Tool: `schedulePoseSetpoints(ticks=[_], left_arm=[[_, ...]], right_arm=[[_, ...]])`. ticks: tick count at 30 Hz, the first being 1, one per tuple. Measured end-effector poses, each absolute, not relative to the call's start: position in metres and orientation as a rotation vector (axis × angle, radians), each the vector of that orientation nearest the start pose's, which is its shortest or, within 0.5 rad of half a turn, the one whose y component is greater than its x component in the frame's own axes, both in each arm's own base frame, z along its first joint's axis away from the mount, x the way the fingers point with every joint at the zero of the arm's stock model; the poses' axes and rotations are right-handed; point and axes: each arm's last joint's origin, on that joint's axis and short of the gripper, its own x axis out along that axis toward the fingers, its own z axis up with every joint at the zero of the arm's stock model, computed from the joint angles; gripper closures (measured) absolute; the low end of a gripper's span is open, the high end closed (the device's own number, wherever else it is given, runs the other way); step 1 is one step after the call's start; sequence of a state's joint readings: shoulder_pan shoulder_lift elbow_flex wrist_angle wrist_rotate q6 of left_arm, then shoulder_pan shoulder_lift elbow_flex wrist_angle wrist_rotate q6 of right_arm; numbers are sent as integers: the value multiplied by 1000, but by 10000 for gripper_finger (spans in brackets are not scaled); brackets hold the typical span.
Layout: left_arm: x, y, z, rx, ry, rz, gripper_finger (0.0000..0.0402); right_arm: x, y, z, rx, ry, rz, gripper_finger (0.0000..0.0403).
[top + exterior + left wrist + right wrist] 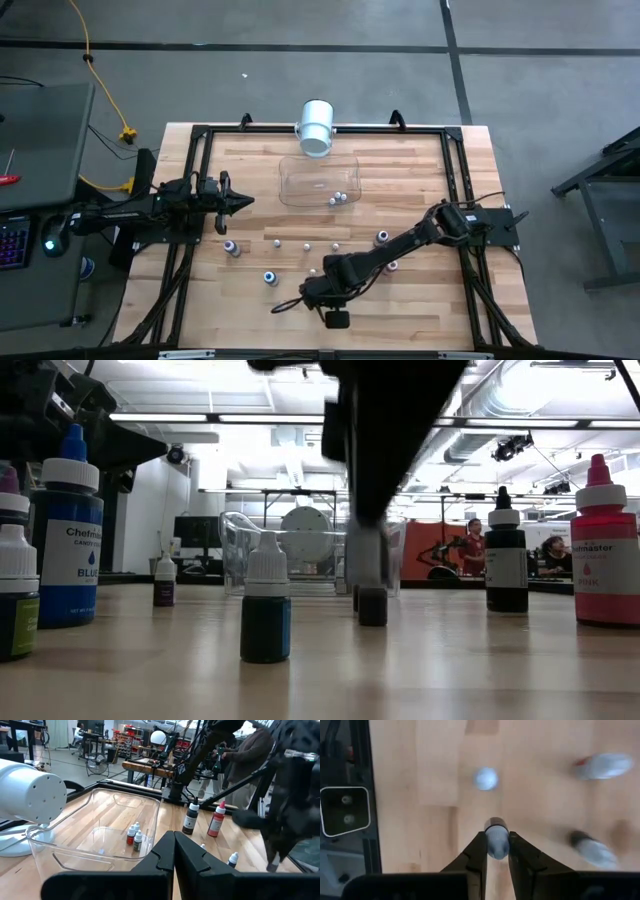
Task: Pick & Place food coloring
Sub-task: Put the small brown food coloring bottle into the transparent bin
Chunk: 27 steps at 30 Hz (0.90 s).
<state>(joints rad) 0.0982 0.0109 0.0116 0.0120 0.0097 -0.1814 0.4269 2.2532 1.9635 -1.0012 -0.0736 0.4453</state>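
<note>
One small dark food-coloring bottle with a whitish cap (496, 838) hangs above the pale wooden worktop (420, 300), pinched at its cap between the two dark fingers of the right hand (497, 851), which is closed on it from directly above. In the low view this same bottle (372, 598) hangs above the wood beneath the blurred black arm. From overhead, the right hand (312, 291) is low over the front middle of the worktop, its arm stretching in from the right edge.

Several more tiny bottles stand scattered around it: a dark teal one with a white cap (266, 612) just beside and nearer the front, a black one with a white collar (506, 560) and a pink one (603, 550) off to one side, and a tall blue bottle with a blue tip (69, 535) on the other side. Three further small bottles, one of them red-labelled (131, 834) and one green-labelled (137, 841), already stand inside the clear plastic tub (290, 190) at the back middle. Just behind the tub is a big white cylinder (315, 127).

Left hand (243, 201) hovers above the left part of the worktop, near the tub, its fingers pressed together on nothing. People show in the room beyond.
</note>
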Motion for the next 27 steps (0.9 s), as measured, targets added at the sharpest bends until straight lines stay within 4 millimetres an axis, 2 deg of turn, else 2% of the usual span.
schedulePoseSetpoints(ticks=[11,18,27], left_arm=[[97,9,168,-181,-21,87,401],[97,9,168,-181,-21,88,401],[97,9,168,-181,-21,88,401]], right_arm=[[416,165,301,2,1281,-34,357],[408,138,319,32,1267,-95,357],[415,98,326,63,1255,-146,357]])
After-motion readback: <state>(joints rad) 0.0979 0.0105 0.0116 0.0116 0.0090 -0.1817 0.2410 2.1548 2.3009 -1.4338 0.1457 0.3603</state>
